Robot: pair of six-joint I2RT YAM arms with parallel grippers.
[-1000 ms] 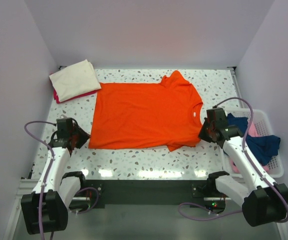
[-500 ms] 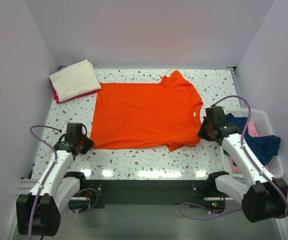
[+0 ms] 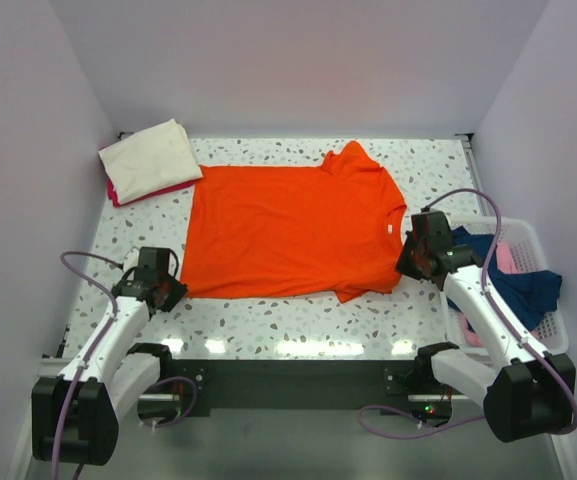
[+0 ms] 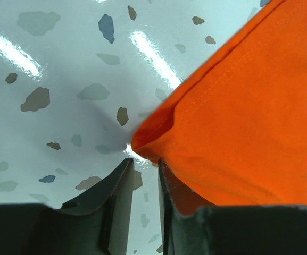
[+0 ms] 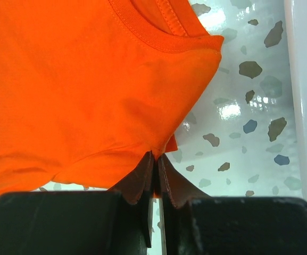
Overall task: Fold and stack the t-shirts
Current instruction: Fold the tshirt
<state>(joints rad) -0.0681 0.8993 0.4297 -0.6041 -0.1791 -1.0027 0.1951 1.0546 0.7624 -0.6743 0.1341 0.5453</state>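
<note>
One orange t-shirt [image 3: 288,230] flat — right end effector [image 5: 154,159] pinching edge.

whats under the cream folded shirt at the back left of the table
A red garment lies under the cream folded shirt; only its edge shows along the left and near sides. The rest is covered, so anything further below is hidden.

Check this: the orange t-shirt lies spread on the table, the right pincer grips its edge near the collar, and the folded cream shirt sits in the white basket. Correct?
Only the last part is wrong. The top view shows the folded cream shirt on the table, far left corner, not in the white basket. The orange t-shirt and the right pincer are as you say.
</note>
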